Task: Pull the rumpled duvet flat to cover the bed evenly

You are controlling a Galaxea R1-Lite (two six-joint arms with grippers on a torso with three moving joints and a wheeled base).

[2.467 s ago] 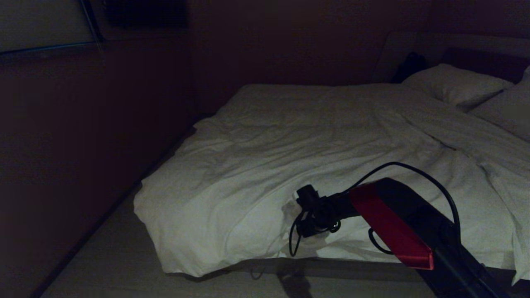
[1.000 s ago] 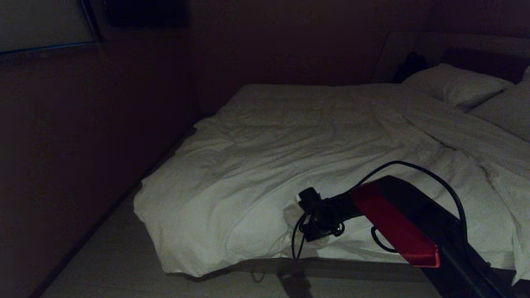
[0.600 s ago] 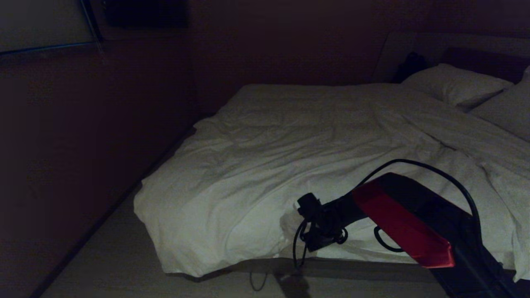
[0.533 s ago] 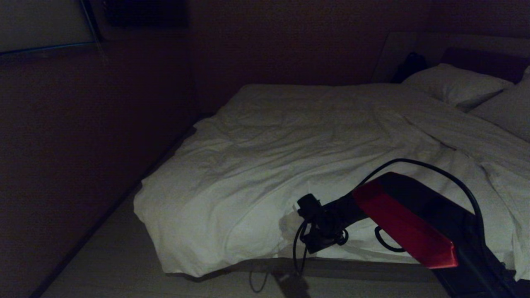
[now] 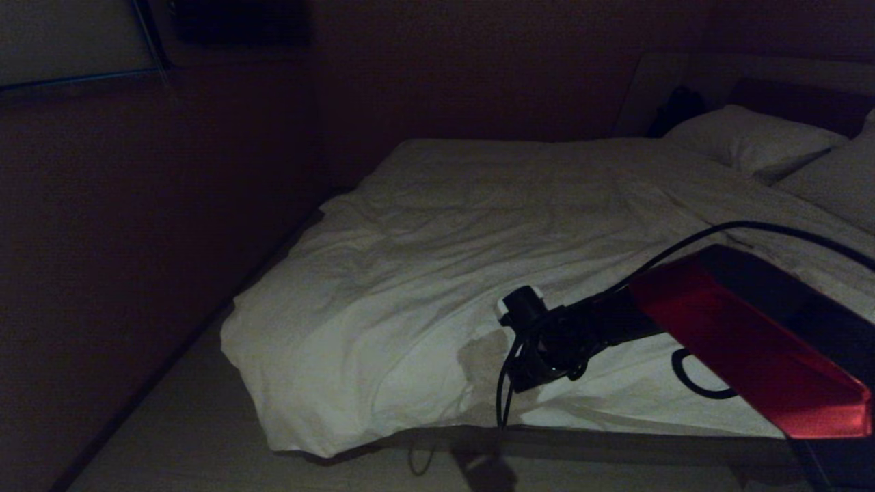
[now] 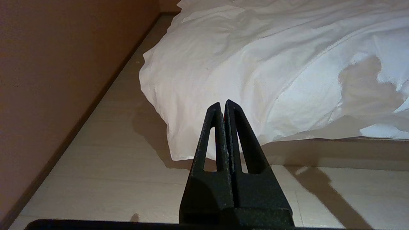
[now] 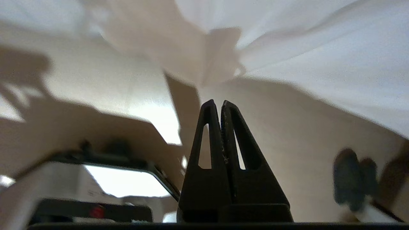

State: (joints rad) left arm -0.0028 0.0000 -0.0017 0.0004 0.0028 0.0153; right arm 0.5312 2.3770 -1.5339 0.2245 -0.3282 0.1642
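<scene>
Right end effector [image 7: 217, 103], closed and empty, beside duvet [image 5: 410, 273] edge.

Right pillow [image 5: 837, 188] cut off

Dim bedroom, likely a home or hotel room. A wide low bed [image 5: 615, 437] takes up most of the space, covered by a rumpled white duvet [image 5: 424, 287] whose corner hangs over the foot end toward the floor. Two plump white pillows [image 5: 752, 140] lie at the far end against a dark headboard [image 5: 793, 96]. Pale wood-look plank flooring [image 6: 96, 179] runs along the foot of the bed and into a narrow aisle beside it. A plain dark wall [image 5: 171, 239] stands close along that aisle, with a lighter panel [image 5: 68, 41] high up on it.
</scene>
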